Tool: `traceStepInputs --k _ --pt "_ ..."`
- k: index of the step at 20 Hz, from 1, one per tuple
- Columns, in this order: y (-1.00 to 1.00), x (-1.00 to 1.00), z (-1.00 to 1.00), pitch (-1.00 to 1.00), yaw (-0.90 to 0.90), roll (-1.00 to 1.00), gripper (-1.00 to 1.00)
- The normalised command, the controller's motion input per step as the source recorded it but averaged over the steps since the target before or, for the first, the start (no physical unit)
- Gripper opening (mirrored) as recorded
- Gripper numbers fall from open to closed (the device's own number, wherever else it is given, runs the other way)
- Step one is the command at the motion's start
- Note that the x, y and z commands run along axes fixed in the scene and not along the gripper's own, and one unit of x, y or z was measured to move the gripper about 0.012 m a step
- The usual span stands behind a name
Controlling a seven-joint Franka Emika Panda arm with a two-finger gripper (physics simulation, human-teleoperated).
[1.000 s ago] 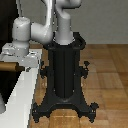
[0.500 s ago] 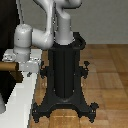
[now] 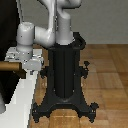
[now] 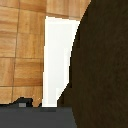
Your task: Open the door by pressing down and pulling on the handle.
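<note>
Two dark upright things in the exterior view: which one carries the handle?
The door, the flat panel at the exterior view's left edge; the brown handle sticks out of it by the gripper. The ribbed pedestal has none.

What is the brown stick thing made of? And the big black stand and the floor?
The handle looks like brass or bronze-coloured metal: golden-brown, smooth, though it could be painted. The robot pedestal seems matte black metal or plastic, ribbed with knobs. The floor looks like wood planks, tan with seams. It is a render, so these are guesses.

exterior view near pedestal (image 3: 64,75), wrist view downward
</note>
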Motion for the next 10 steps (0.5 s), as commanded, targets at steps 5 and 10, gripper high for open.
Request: traceStepInputs --k 5,10 --pt "0.8 0.0 -0.07 0.0 0.0 0.0 1.0" --pt "0.0 0.0 -0.4 0.0 0.0 0.0 1.0"
